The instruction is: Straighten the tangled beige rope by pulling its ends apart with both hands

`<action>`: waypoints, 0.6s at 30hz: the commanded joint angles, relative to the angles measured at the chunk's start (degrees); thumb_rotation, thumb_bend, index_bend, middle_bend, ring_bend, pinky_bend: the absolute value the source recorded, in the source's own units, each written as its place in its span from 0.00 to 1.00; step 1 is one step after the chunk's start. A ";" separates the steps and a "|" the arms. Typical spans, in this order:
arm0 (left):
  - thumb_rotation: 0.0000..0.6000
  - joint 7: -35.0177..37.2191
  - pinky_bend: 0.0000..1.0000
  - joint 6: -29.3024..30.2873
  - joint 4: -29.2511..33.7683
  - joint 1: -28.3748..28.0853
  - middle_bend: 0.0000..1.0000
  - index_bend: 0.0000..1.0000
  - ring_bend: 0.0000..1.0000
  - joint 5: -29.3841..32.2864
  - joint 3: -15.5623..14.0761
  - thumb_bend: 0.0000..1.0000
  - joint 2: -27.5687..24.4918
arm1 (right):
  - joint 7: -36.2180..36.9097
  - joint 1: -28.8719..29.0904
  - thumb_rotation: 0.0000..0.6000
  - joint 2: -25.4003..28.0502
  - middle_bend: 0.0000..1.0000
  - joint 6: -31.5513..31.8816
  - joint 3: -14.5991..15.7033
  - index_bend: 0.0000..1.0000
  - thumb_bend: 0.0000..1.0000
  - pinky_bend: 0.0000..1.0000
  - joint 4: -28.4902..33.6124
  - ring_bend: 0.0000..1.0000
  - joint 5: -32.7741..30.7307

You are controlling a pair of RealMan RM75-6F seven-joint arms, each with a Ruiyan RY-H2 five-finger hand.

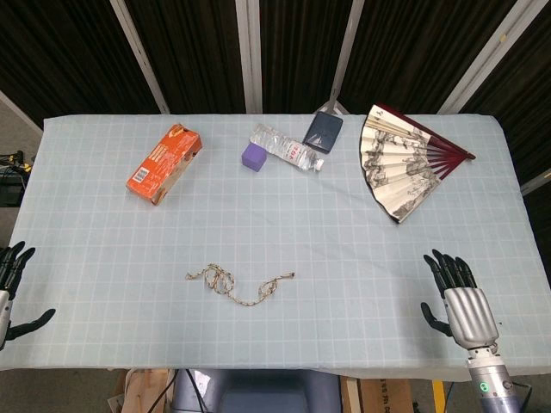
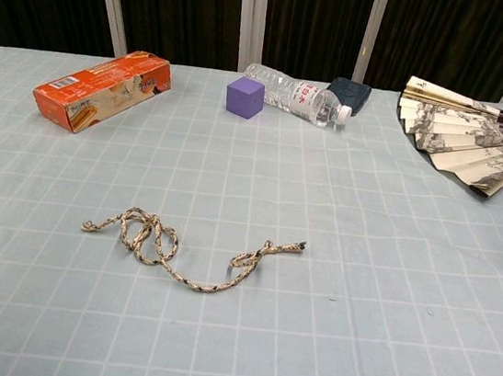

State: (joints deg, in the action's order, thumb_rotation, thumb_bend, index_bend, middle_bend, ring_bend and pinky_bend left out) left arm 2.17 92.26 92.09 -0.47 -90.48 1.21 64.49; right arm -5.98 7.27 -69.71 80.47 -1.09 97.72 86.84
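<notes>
Two hands idle, both empty with fingers apart: right hand (image 1: 458, 301) at the table's (image 1: 362, 249) 4 o'clock edge, left hand (image 1: 13, 288) at 8 o'clock, well apart from the beige rope (image 1: 237, 284). Rope lies coiled at 6 o'clock, untouched, so step one hasn't started. Next, I'd judge: each hand reaches inward to pinch its nearer rope end.

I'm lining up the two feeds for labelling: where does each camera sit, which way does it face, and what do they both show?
Head view: high up, looking steeply down on the table; left hand and right hand, both open, at the near corners.
Chest view: lower, looking forward across the table at a shallow angle; nothing of the robot's body shows.
Shared: the rope, orange box, purple cube, bottle, dark pouch and fan.
</notes>
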 commanded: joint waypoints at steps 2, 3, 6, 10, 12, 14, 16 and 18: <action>1.00 0.12 0.00 0.09 0.04 0.09 0.00 0.05 0.00 0.00 -0.03 0.13 -0.07 | -0.05 0.03 1.00 -0.06 0.00 -0.17 0.05 0.00 0.41 0.00 0.07 0.00 -0.03; 1.00 0.16 0.00 0.18 0.03 0.13 0.00 0.05 0.00 0.03 0.00 0.13 -0.09 | -0.11 0.04 1.00 -0.07 0.00 -0.27 0.11 0.00 0.41 0.00 0.13 0.00 -0.03; 1.00 0.35 0.00 0.37 0.14 0.17 0.00 0.05 0.00 0.02 0.10 0.13 -0.17 | -0.31 0.02 1.00 -0.02 0.00 -0.37 0.27 0.00 0.41 0.00 0.28 0.00 0.10; 1.00 0.44 0.00 0.56 0.12 0.33 0.00 0.05 0.00 -0.14 -0.03 0.13 -0.21 | -0.01 0.09 1.00 0.08 0.00 -0.52 0.31 0.00 0.41 0.00 1.05 0.00 0.25; 1.00 0.49 0.00 0.69 0.14 0.36 0.00 0.05 0.00 -0.13 0.04 0.13 -0.23 | -0.09 0.30 1.00 -0.01 0.00 -0.80 0.32 0.00 0.41 0.00 1.31 0.00 0.43; 1.00 0.61 0.00 0.73 0.17 0.34 0.00 0.05 0.00 -0.04 0.15 0.13 -0.22 | -0.05 0.66 1.00 -0.12 0.00 -1.30 0.18 0.00 0.41 0.00 1.86 0.00 0.39; 1.00 0.60 0.00 0.65 0.11 0.33 0.00 0.05 0.00 0.03 0.15 0.13 -0.21 | 0.42 1.23 1.00 -0.18 0.00 -1.91 -0.25 0.00 0.41 0.00 2.71 0.00 0.23; 1.00 0.64 0.00 0.63 0.15 0.33 0.00 0.05 0.00 0.04 0.17 0.13 -0.24 | 1.37 2.14 1.00 -0.14 0.00 -2.87 -0.92 0.00 0.41 0.00 3.66 0.00 0.01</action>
State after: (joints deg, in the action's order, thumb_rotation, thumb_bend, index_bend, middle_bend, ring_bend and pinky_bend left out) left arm 2.80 92.88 92.24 -0.15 -90.44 1.37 64.26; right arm -5.18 8.86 -69.85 78.17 -1.57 100.84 87.02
